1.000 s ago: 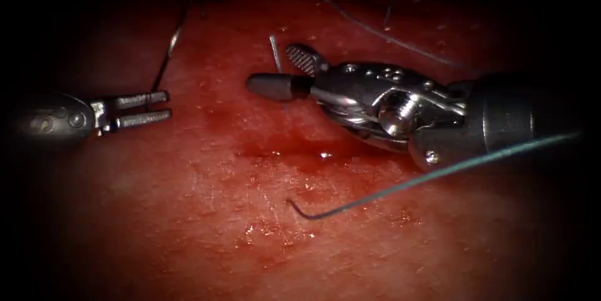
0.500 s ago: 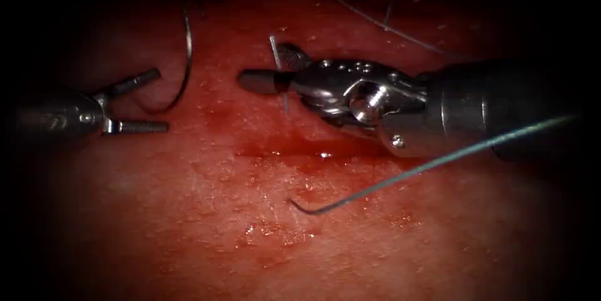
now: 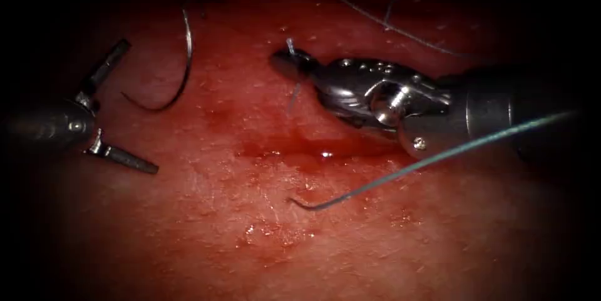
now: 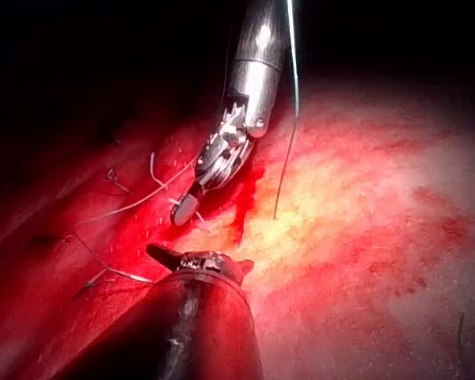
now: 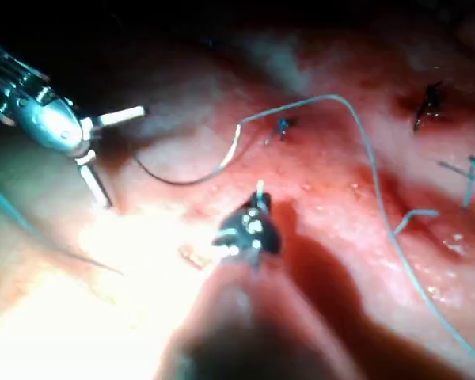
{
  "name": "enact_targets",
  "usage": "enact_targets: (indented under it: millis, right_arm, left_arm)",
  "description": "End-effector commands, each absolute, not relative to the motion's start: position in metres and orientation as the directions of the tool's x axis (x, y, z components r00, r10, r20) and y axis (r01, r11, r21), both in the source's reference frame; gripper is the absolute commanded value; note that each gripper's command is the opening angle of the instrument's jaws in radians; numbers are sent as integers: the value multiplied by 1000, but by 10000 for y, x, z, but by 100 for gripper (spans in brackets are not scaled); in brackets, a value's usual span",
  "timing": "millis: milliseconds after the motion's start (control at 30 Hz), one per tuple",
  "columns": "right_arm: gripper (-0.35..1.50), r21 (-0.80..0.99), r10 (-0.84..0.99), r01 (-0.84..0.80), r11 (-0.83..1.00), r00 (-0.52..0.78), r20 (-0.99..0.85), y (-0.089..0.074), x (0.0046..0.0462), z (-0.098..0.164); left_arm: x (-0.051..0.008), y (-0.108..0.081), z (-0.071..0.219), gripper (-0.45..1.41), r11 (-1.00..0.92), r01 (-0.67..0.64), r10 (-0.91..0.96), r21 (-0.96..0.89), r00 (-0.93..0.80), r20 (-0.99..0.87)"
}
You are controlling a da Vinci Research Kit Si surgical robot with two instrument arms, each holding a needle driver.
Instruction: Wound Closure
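- The tissue is a wet, glistening red slab with a faintly pebbled surface; red fluid pools in the shallow horizontal cut near the middle of the endoscope view.
- The left arm's tool, a slim dull-metal shaft ending in two narrow ridged jaws, comes in from the endoscope view's left. Its jaws are spread wide in a V, one pointing up, one pointing down and right, and they hold nothing.
- The needle is a thin, dark steel half-curve lying free on the tissue, left of the cut's stained area and just beside the left tool's splayed jaws, touched by neither tool. Whether its point sits in the tissue cannot be told.
- The right arm's tool is a bulkier polished-steel wrist with rivets and a screw-like pivot, reaching in from the right above the cut. Its rounded jaws are pressed together, pinching a short pale stub of thread end that sticks out above and below the tip.
- A long blue-green thread runs as a smooth taut line from the right edge, crossing in front of the right tool's shaft, and ends in a small hooked curl on the tissue below the cut.
- Finer dark strands of thread lie across the tissue above the right tool.
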State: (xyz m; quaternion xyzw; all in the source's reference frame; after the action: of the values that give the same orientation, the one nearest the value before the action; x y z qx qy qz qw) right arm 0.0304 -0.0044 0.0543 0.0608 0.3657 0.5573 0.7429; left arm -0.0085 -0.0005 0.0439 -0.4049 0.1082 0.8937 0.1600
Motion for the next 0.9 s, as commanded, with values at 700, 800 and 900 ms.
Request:
enact_targets:
  millis: [700,800,900]
  right_arm:
    - [-35,536,859,-763,361,48,-510,-29,308,511]
    - [-35,535,857,-762,365,50,-514,-29,308,510]
    - [-35,531,847,-753,389,66,-527,-30,309,510]
  left_arm:
    - [-118,-16,407,29,-922,-385,258,-44,-525,-811]
    - [-120,-17,400,31,-919,-388,280,-73,-508,-815]
    - [-124,-18,392,31,-918,-383,295,-101,-490,-820]
